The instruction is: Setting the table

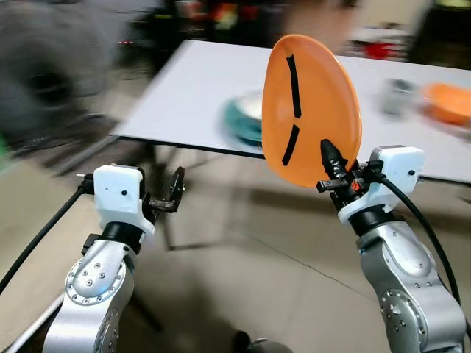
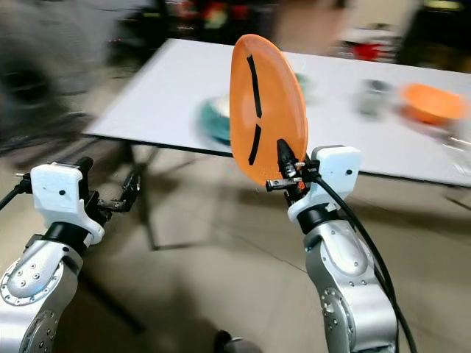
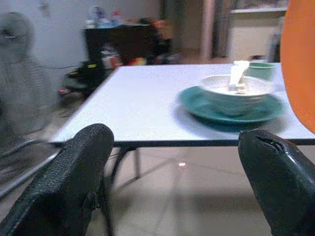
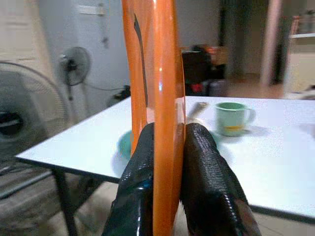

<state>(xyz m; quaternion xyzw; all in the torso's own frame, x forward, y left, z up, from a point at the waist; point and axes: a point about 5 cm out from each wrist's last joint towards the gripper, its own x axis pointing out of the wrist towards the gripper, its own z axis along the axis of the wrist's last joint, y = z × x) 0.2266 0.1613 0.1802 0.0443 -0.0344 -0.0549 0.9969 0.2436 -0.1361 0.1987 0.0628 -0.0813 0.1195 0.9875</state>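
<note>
- Your right claw [image 1: 329, 163] is clamped on the lower rim of the orange plate [image 1: 309, 110], one finger on each face, as the right wrist view shows; the plate stands on edge above the claw, in the air just short of the worktop [image 1: 191, 88].
- Expect the plate to be stiff, light and glossy, probably plastic. A pinch at the rim alone leaves it free to pivot or slip, so move gently and tilt it flat before you set it down.
- Your left claw [image 1: 168, 197] is spread wide with nothing between its fingers, held higher than the worktop in front of its near edge, well apart from the plate.
- On the worktop a teal plate [image 3: 231, 105] carries a pale bowl [image 3: 236, 91], with a green mug [image 4: 231, 118] behind; farther along the right side sits a second orange dish [image 1: 449, 103].
- The head views are blurred, so judge the free spot carefully.
</note>
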